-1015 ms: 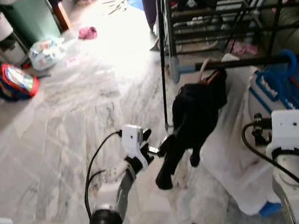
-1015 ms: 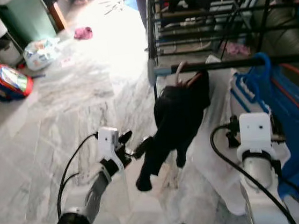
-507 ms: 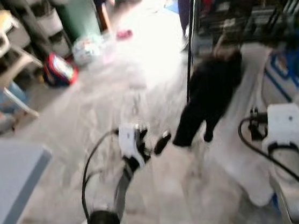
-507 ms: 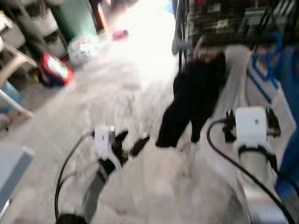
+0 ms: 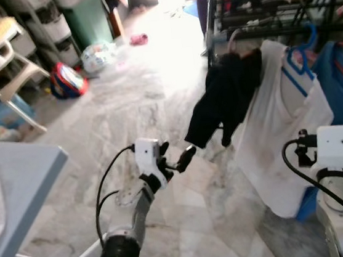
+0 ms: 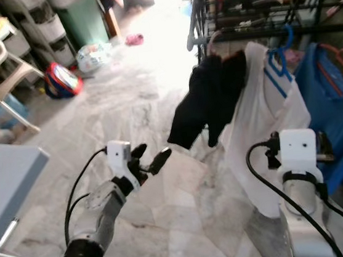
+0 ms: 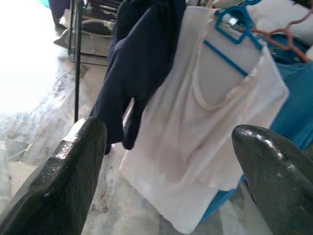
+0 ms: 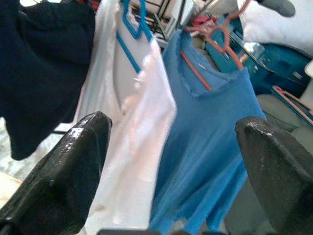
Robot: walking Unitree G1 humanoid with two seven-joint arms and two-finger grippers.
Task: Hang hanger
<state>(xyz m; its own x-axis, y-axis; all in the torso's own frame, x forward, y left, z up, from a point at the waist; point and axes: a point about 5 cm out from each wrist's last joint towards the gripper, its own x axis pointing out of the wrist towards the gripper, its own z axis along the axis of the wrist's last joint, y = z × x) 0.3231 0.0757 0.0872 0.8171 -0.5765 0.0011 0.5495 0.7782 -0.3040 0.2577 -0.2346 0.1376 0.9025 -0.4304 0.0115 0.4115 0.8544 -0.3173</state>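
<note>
Released dark garment [image 5: 226, 94]; left pincer [image 5: 176, 160] wide open, empty.

rack [image 5: 259, 25] ahead-right | garments hang side by side (touching) [image 5: 229, 94] | table [image 5: 16, 183] near-left

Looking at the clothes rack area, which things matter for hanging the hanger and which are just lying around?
For the job: black garment, white top on blue hanger, blue shirt on orange hanger, rack, left pincer.

Lying about: red bag, white chair, plastic bag, pink cloth.
</note>
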